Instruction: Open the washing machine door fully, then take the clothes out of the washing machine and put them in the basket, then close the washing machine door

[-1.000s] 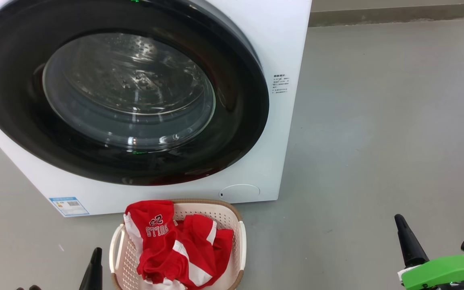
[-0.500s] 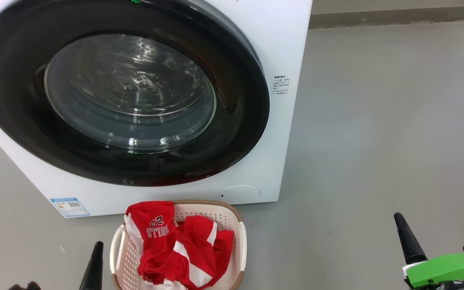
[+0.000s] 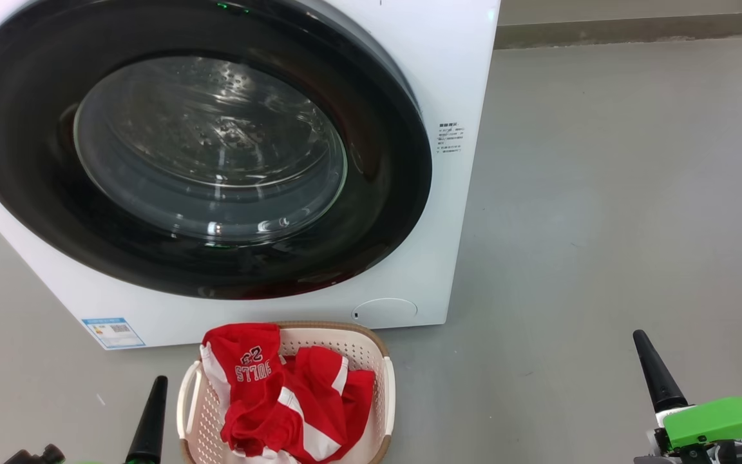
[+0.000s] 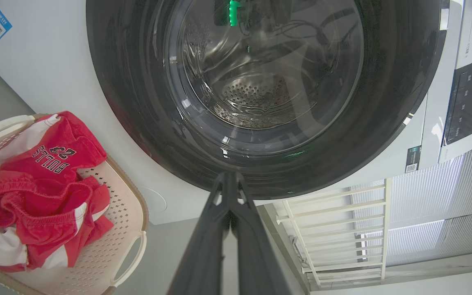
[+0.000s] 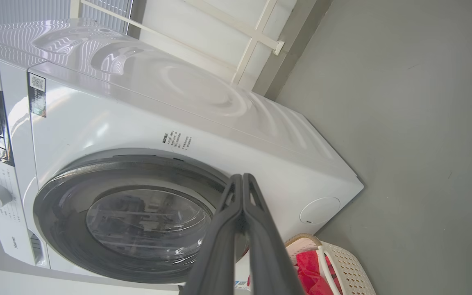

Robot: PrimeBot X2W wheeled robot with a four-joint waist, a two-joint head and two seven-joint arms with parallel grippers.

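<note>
The white washing machine (image 3: 455, 77) stands ahead, its black-rimmed glass door (image 3: 384, 212) closed flat against the front. Red clothes (image 3: 281, 393) with white lettering and 23 lie heaped in the cream basket (image 3: 380, 361) on the floor just below the door. My left gripper (image 3: 155, 386) is shut and empty just left of the basket. Far to the right, my right gripper (image 3: 640, 341) is shut and empty over bare floor. The left wrist view shows the door (image 4: 137, 123), the clothes (image 4: 47, 192) and shut fingertips (image 4: 230, 178). The right wrist view shows the door (image 5: 55, 192) and the right gripper (image 5: 242, 178).
Grey floor (image 3: 603, 193) stretches open to the right of the machine. A blue label sticker (image 3: 112, 331) sits at the machine's lower left corner. A control panel (image 4: 465, 102) is on the machine's front, and a white rail frame (image 4: 334, 229) lies beyond the machine.
Both grippers have risen slightly in the head view, still shut. The view itself has shifted a little; door, basket and clothes are unchanged.
</note>
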